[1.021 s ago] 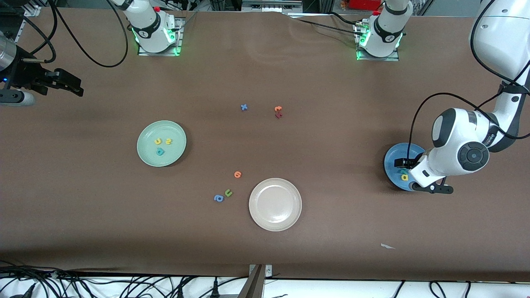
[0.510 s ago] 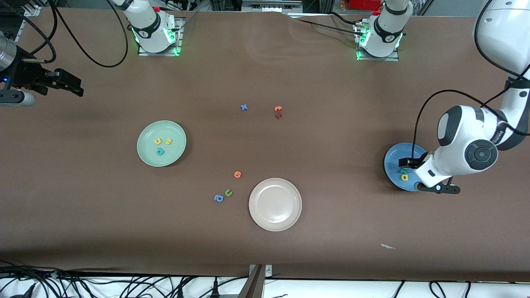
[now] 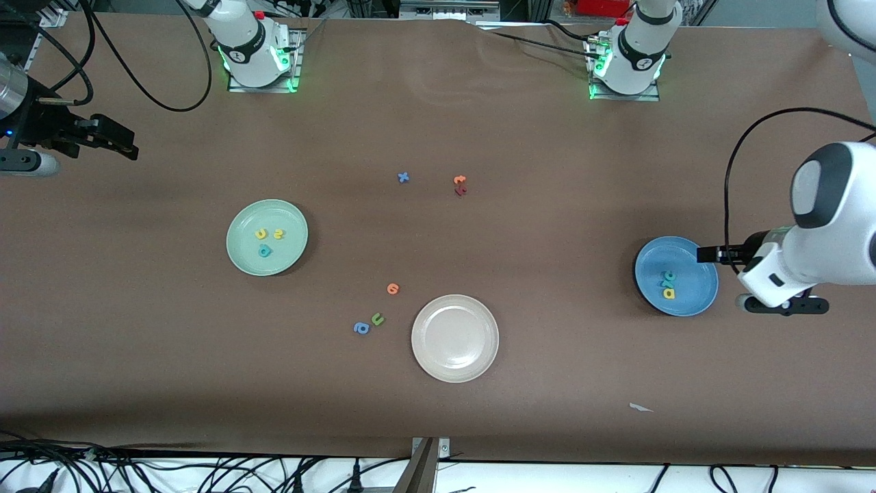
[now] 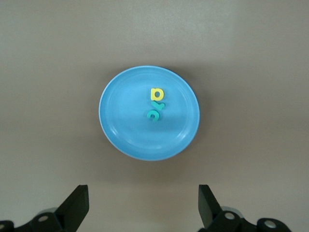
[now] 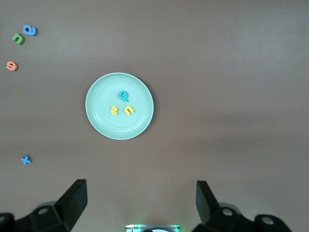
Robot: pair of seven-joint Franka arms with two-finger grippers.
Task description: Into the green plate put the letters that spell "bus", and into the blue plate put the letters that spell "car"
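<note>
Left gripper (image 3: 712,255) withdrew above brown table (image 3: 547,376).

mint-green plate (image 3: 267,237), sky-blue plate (image 3: 676,276), beige-white plate (image 3: 454,337), brown table (image 3: 547,171)

White rounded arm links (image 3: 831,253), dark grey joint caps, black looping cables, bases (image 3: 624,61) glowing green, black gripper fingers (image 4: 77,208).
</note>
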